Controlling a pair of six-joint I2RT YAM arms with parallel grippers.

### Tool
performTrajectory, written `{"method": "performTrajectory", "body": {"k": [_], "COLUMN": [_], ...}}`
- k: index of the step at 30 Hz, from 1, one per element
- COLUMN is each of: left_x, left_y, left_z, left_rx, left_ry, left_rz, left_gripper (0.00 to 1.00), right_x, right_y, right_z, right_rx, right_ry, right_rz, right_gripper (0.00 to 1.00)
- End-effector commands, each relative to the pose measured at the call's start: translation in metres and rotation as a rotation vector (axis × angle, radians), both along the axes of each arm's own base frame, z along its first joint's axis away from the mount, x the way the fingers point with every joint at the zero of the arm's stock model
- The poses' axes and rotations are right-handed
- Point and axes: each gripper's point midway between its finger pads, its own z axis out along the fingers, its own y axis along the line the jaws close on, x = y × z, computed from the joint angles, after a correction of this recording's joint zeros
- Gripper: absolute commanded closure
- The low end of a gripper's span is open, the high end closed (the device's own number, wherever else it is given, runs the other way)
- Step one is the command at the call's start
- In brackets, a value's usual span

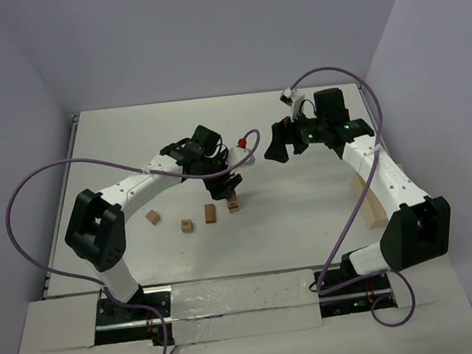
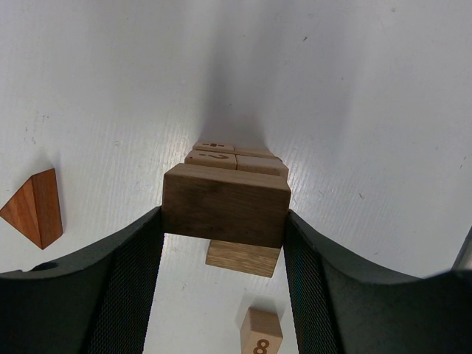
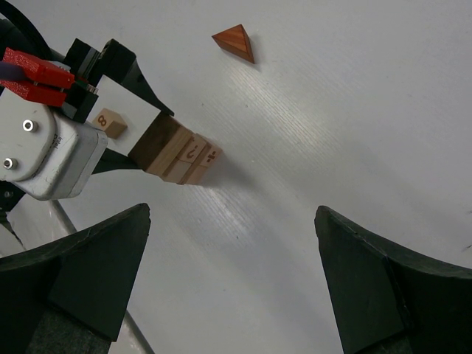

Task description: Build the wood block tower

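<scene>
The left fingers (image 2: pixel 133 280) are clamped on a dark brown wooden brick (image 2: pixel 225 206), one pad on each end face. The right fingers (image 3: pixel 96 258) stand wide apart with nothing between them, well away from the blocks. The wood block tower (image 2: pixel 236 161), a tight cluster of pale tan cubes on the white table (image 2: pixel 354 110), sits just beyond the left fingers, touching the held brick (whether the brick rests its weight on it I cannot tell). The pieces look light, stiff and dry, and their flat parallel faces suit a squeeze across opposite sides. Being loose pieces, the stack would likely topple at a sideways nudge. A small tan cube (image 2: pixel 259 335) on the table below the left fingers reads "8". The tower's marks look like a curve and dashes and cannot be read. A reddish-brown wooden wedge (image 2: pixel 35 206) lies to the left of the left fingers.
</scene>
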Motion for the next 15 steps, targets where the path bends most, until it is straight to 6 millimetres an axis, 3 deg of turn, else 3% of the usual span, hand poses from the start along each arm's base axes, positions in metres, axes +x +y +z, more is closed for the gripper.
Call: {"method": "performTrajectory", "body": {"k": [1, 15], "left_x": [0.0044, 0.0039], "left_y": [-0.0094, -0.0122], "left_z": [0.02, 0.0191], "left_rx": [-0.056, -0.054], "left_ry": [-0.048, -0.05], "left_rz": [-0.003, -0.007], "left_gripper": [0.45, 0.43], "right_x": [0.0095, 0.009], "right_y": [-0.0008, -0.0002], "right_z": [0.018, 0.0193], "right_rx": [0.013, 0.015], "right_ry": [-0.046, -0.049], "right_rz": [-0.011, -0.008], "right_gripper": [0.0, 0.0]}}
